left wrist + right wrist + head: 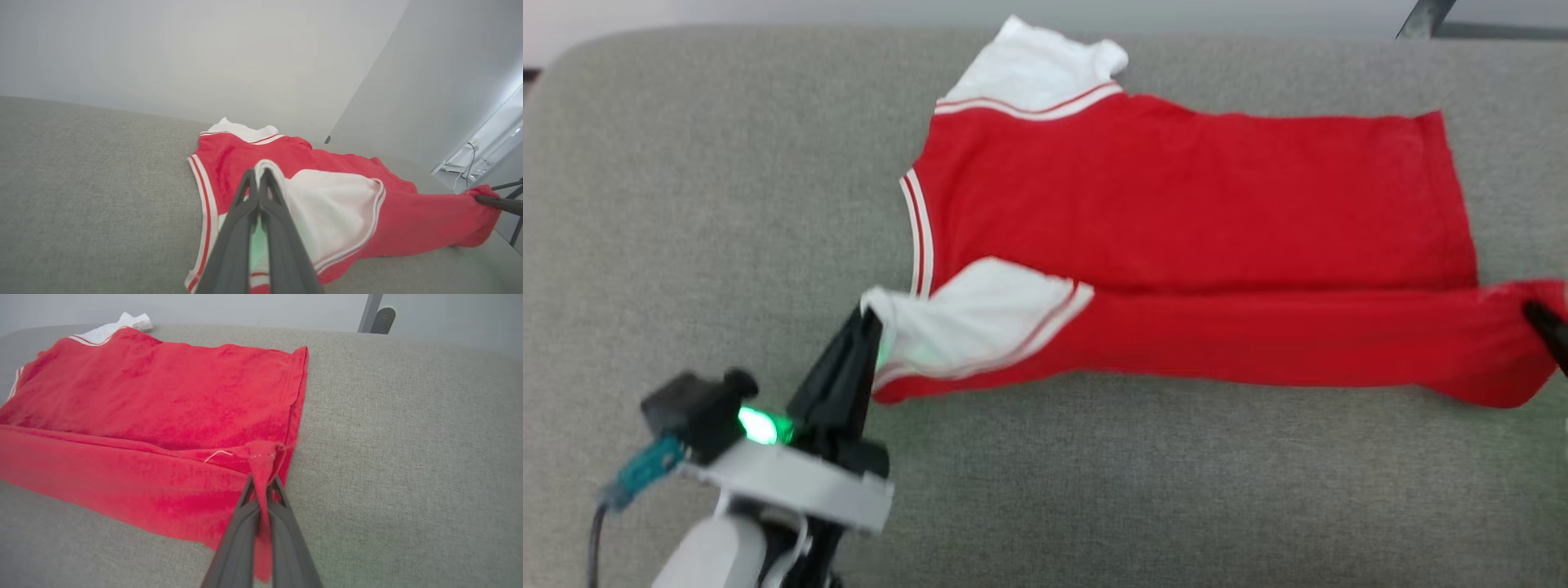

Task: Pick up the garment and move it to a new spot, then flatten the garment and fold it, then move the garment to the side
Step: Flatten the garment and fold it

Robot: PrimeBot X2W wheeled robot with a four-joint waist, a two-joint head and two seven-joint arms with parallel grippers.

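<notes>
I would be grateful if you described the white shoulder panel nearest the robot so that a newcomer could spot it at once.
On the grey cushion lies the red garment. At the left end of its near edge sits the white shoulder panel, bordered by striped trim. Unlike the other white panel at the far edge, it is pinched by the shut left gripper.

garment point(1192, 196) | red, white panels, striped trim | only far part on grey cushion point(686, 204) | near edge seemingly folded over
</notes>
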